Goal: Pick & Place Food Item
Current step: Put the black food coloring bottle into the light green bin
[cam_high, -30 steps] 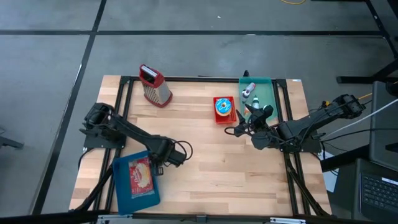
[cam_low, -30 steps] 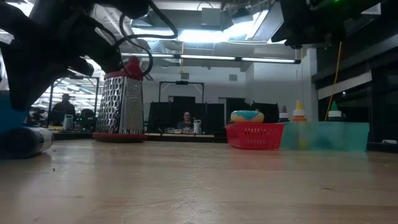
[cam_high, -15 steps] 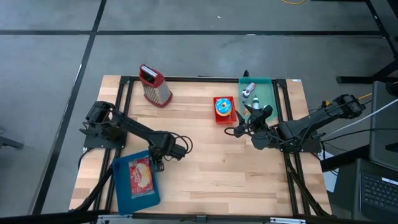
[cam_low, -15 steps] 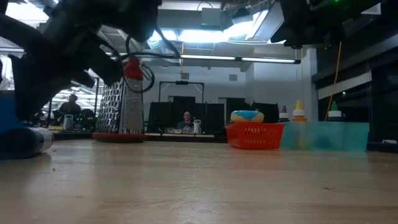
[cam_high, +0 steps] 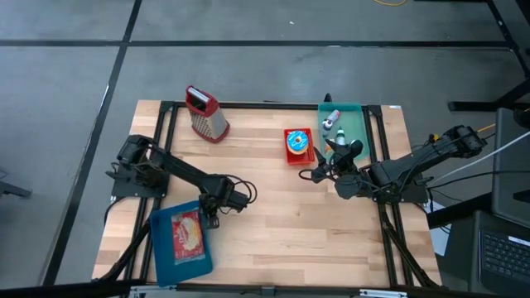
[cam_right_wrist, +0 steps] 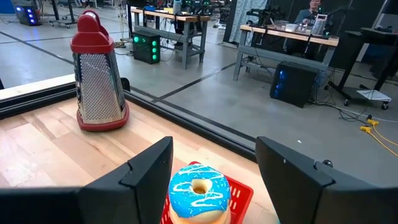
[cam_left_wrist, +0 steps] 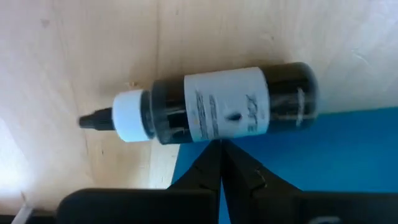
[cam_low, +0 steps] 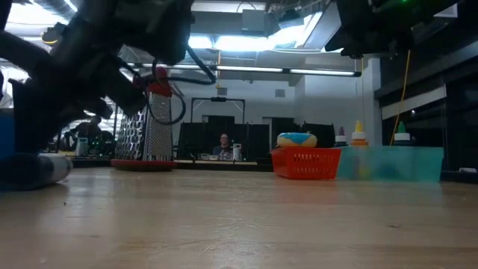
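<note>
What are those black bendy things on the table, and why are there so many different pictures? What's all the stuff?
Those are two robot arms, each ending in a pincer for grabbing things. One picture looks straight down from above, one looks across the table from low down, and two come from little cameras on the arms' wrists.

On the wooden table there is a metal grater with a red handle, a red basket with a blue-frosted donut in it, a green bin holding small bottles, and a blue tray.

The left pincer is shut and points down at a dark bottle with a white label, lying on its side next to the blue tray. It holds nothing. The right pincer is open and empty, and it looks toward the donut.
</note>
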`<state>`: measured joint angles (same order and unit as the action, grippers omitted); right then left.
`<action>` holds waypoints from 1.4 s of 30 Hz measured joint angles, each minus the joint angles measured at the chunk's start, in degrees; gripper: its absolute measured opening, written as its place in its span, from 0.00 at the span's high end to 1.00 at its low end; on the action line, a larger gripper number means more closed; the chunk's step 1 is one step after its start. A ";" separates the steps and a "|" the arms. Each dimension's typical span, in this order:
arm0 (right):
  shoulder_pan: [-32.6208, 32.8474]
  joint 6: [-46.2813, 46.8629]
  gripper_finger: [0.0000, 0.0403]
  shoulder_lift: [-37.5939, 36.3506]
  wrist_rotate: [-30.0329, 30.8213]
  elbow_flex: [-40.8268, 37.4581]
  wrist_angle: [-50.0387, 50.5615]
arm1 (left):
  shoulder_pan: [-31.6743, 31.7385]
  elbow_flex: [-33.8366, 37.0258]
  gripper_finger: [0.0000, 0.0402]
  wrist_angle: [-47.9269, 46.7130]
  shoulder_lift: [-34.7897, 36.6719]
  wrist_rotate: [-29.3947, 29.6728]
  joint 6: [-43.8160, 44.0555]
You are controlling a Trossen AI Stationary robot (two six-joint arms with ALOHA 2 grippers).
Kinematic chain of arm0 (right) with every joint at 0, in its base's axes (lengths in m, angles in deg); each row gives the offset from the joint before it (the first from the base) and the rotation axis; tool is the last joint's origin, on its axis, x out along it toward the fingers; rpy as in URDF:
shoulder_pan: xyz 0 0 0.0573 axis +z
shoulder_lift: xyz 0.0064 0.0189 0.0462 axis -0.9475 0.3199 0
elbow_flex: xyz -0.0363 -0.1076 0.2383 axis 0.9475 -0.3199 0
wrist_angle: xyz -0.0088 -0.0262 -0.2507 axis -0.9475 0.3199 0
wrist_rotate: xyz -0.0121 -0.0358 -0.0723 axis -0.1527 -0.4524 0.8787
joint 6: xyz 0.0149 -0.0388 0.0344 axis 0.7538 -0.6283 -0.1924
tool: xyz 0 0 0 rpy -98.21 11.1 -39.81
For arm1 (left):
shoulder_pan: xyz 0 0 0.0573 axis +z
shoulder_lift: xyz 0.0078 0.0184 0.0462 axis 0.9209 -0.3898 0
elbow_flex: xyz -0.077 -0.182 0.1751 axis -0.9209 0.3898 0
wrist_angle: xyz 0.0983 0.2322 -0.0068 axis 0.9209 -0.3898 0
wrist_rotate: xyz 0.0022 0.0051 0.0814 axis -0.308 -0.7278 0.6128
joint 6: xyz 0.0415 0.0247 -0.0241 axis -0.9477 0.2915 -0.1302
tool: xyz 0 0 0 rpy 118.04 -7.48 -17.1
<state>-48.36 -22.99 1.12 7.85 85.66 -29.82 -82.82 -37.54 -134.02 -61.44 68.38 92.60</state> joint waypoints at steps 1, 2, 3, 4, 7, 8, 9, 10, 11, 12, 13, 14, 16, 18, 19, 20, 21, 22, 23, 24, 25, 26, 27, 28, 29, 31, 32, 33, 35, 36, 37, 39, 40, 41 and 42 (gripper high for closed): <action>-0.01 0.00 0.42 0.00 0.00 0.00 0.02 | 0.21 0.03 0.99 0.43 -0.53 -0.03 -0.36; 0.00 0.00 0.42 0.00 0.00 0.00 0.02 | 0.28 0.10 0.99 1.27 -1.17 0.08 -0.97; 0.00 0.00 0.42 0.00 0.00 0.00 0.02 | 0.29 0.12 0.99 2.70 -1.82 0.46 -1.52; 0.00 0.00 0.42 0.00 0.00 0.00 0.02 | 0.42 0.16 0.99 4.27 -2.32 1.33 -1.96; 0.00 0.00 0.42 0.00 -0.02 0.00 0.02 | 1.04 0.15 0.99 11.71 -2.81 5.95 -2.34; 0.00 0.00 0.42 0.00 -0.02 0.00 0.02 | 1.42 0.05 0.99 13.54 -2.76 7.61 -2.12; 0.00 0.00 0.42 0.00 -0.02 0.00 0.04 | 1.79 0.06 0.99 15.02 -2.44 9.23 -1.90; -0.01 0.01 0.42 0.00 -0.02 0.00 0.02 | 2.19 0.07 0.99 16.51 -2.02 10.01 -1.86; -0.01 -0.01 0.42 0.00 -0.02 0.00 0.03 | 2.53 0.07 0.99 17.89 -1.49 10.10 -1.84; -0.01 -0.02 0.42 0.00 -0.02 0.00 0.03 | 2.86 0.07 0.99 18.66 -0.95 9.94 -1.83; 0.00 -0.02 0.42 0.00 -0.02 0.00 0.03 | 3.12 0.07 0.99 18.83 -0.39 9.53 -1.75; 0.00 -0.02 0.42 0.00 -0.02 0.00 0.02 | 3.30 0.07 0.99 18.49 0.13 9.01 -1.34; -0.02 -0.02 0.42 0.00 -0.26 0.00 0.02 | 3.55 0.07 0.99 18.11 0.99 7.49 0.10; -0.02 -0.04 0.42 0.00 -1.48 0.00 0.02 | 3.51 0.07 0.99 18.07 1.91 7.48 2.00; -0.02 -0.03 0.42 0.00 -2.75 0.00 0.02 | 3.49 0.07 0.99 18.49 2.46 7.87 2.92; -0.10 0.07 0.42 0.00 -4.37 0.00 0.02 | 3.41 0.07 0.99 19.49 3.04 8.52 3.82; -0.23 0.48 0.42 0.00 -6.45 0.00 0.00 | 3.21 0.07 0.99 21.09 3.57 9.56 4.60; -0.44 1.37 0.42 0.00 -9.28 0.00 0.00 | 2.95 0.07 0.99 23.00 4.15 10.84 4.87; -0.84 2.37 0.42 0.00 -12.55 0.06 0.06 | 2.70 0.07 0.98 25.27 4.85 12.21 5.00; -1.22 3.06 0.42 0.00 -15.76 0.23 0.17 | 2.46 0.07 0.97 28.41 5.67 13.71 5.01; -1.57 3.49 0.42 0.00 -19.04 0.50 0.15 | 2.06 0.07 0.96 32.11 6.52 15.44 4.80; -1.87 4.18 0.42 0.00 -21.60 0.74 0.09 | 1.55 0.07 0.94 36.28 7.40 17.56 4.06; -2.10 4.71 0.42 0.00 -23.76 0.92 -0.02 | 0.92 0.06 0.92 41.08 8.29 20.05 2.72; -2.22 5.10 0.42 0.00 -25.65 1.01 -0.02 | 0.15 0.05 0.90 46.09 9.23 22.83 1.22; -2.26 5.70 0.42 0.00 -27.13 1.03 -0.01 | -0.63 0.07 0.88 51.06 10.31 25.68 -0.55; -2.25 6.79 0.42 0.00 -29.29 1.03 -0.01 | -2.62 0.04 0.84 60.80 12.49 31.13 -5.42; -2.23 7.77 0.42 0.02 -30.48 1.03 0.01 | -3.74 -0.01 0.82 65.28 13.54 33.39 -8.47; -2.13 9.01 0.42 0.27 -31.89 1.05 -0.03 | -5.01 -0.02 0.80 69.02 14.59 35.21 -11.79; -1.63 12.16 0.42 1.33 -35.18 1.09 0.02 | -8.13 -0.02 0.76 75.49 16.68 37.57 -17.72; -1.14 13.98 0.42 2.22 -36.56 1.09 -0.07 | -9.91 -0.04 0.75 78.48 17.50 38.07 -20.64; -0.50 16.06 0.42 3.54 -37.81 1.09 -0.09 | -11.79 -0.04 0.73 80.84 18.38 38.20 -23.53; 0.88 20.49 0.42 7.29 -39.48 1.09 -0.24 | -15.86 -0.04 0.70 84.24 19.67 39.34 -27.74; 1.30 22.09 0.42 9.55 -40.11 1.09 -0.44 | -17.94 -0.04 0.69 85.48 20.07 40.00 -29.39; 1.53 23.31 0.42 11.88 -40.92 1.09 -1.25 | -19.92 -0.04 0.67 86.23 20.30 40.89 -30.90; 1.66 24.47 0.42 14.09 -41.97 1.09 -2.54 | -22.15 -0.04 0.66 86.45 20.46 42.34 -32.30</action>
<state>-46.70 1.48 15.21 -34.12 86.75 -32.35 -104.97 -37.58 -47.58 -40.98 110.72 60.31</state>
